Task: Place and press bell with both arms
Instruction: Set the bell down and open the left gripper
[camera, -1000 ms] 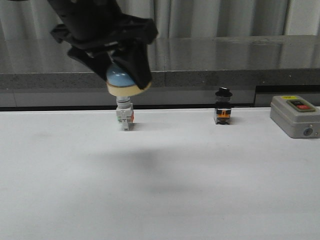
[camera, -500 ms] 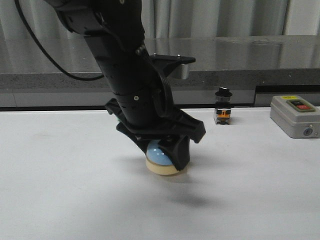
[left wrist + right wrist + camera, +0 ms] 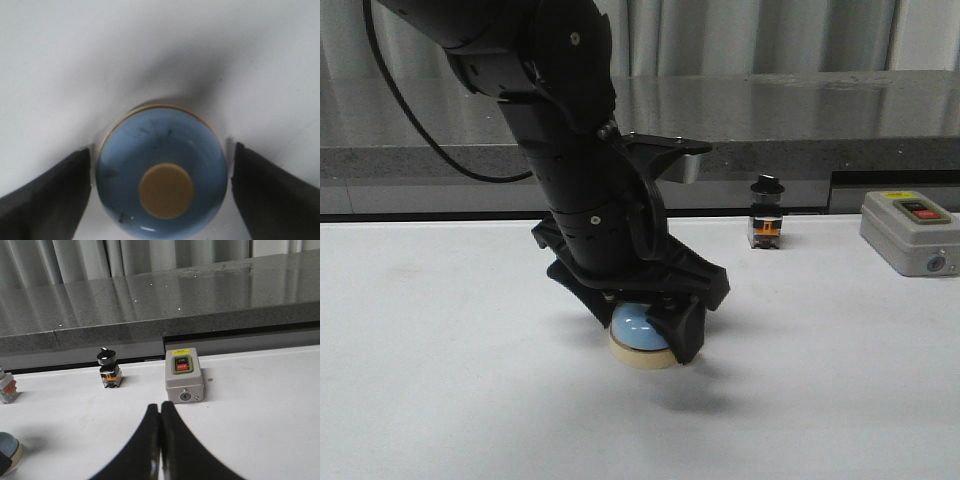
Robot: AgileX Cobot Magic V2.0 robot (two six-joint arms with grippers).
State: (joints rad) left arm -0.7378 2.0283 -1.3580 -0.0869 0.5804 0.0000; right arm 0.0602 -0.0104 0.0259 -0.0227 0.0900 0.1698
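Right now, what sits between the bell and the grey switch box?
In the right wrist view, only the black-capped switch stands between the bell and the grey switch box, set farther back.

The bell [image 3: 642,335] is flanked closely by the left gripper [image 3: 645,325], whose arm blocks access from above. Bare table [image 3: 840,380] lies right of the bell; farther back right of it, a black-capped switch [image 3: 766,212] and grey control box [image 3: 910,232] stand.
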